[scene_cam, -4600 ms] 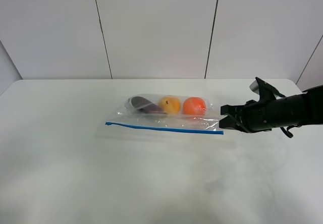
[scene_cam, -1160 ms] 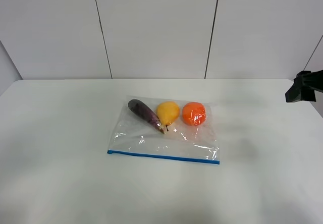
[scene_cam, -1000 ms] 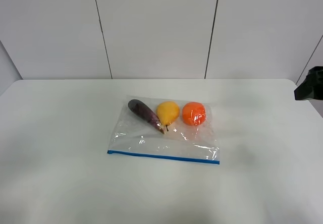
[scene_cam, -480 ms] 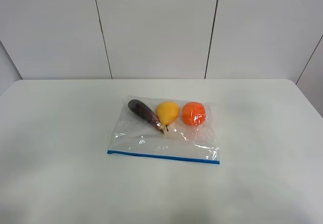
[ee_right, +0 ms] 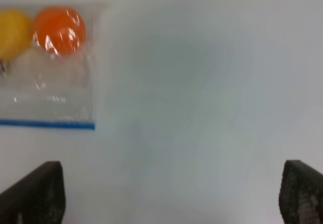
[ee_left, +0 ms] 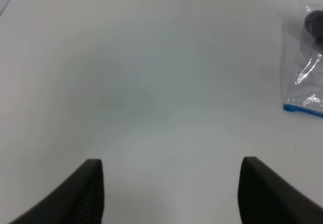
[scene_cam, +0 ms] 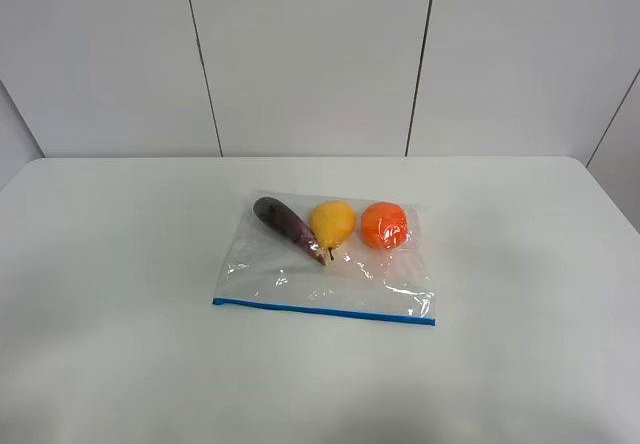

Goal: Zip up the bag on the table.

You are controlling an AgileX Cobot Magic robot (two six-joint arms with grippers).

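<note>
The clear bag (scene_cam: 325,269) lies flat on the white table (scene_cam: 120,264), near its middle. Its blue zipper strip (scene_cam: 322,311) runs along the near long edge. Inside, at the far side, lie an eggplant (scene_cam: 288,226), a pear (scene_cam: 333,222) and an orange (scene_cam: 384,224). Neither gripper shows in the exterior high view. My left gripper (ee_left: 171,193) is open and empty over bare table, with the bag's corner (ee_left: 304,82) off to one side. My right gripper (ee_right: 169,196) is open and empty, away from the bag's orange end (ee_right: 50,82).
White wall panels (scene_cam: 310,54) stand behind the table's far edge. The table's right edge (scene_cam: 610,199) slants down at the right. Nothing but the bag shows on the tabletop.
The right arm has drawn back to the right and left the exterior high view. The bag, held up at its right end 4.6 s ago, lies flat and still.
</note>
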